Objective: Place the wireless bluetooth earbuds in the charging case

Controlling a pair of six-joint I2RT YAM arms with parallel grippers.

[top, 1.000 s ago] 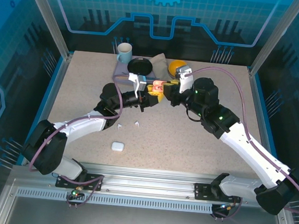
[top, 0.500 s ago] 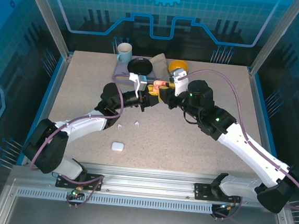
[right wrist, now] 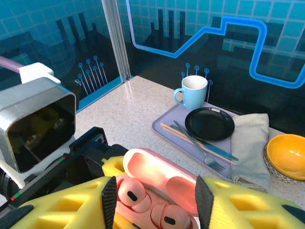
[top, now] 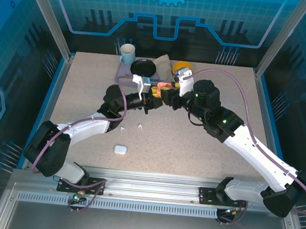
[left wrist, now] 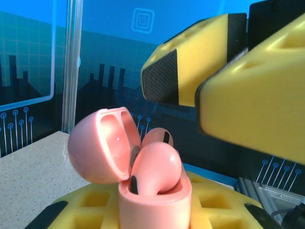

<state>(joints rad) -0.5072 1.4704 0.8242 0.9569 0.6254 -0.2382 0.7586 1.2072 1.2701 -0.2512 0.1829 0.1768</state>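
Note:
My left gripper (left wrist: 155,214) is shut on the base of a salmon-pink charging case (left wrist: 143,207), held upright with its lid (left wrist: 97,145) swung open. Two pink earbuds sit in its wells, one (left wrist: 157,169) in front and one (left wrist: 158,137) behind; from above they show as one earbud (right wrist: 133,193) beside the other (right wrist: 172,220). My right gripper (right wrist: 157,205) hovers open just over the case, its black pads (right wrist: 109,200) on either side of the earbuds and apart from them. In the top view, two white earbuds (top: 140,126) lie on the table near a white case (top: 120,149).
At the back stands a lilac tray (right wrist: 167,125) with a black plate (right wrist: 209,123), fork and chopsticks. A pale blue mug (right wrist: 193,93), a folded cloth (right wrist: 250,148) and an orange bowl (right wrist: 288,155) sit beside it. Glass walls enclose the table.
My right gripper has shifted slightly left over the pink case and its jaws have widened. The left arm and the case have stayed put.

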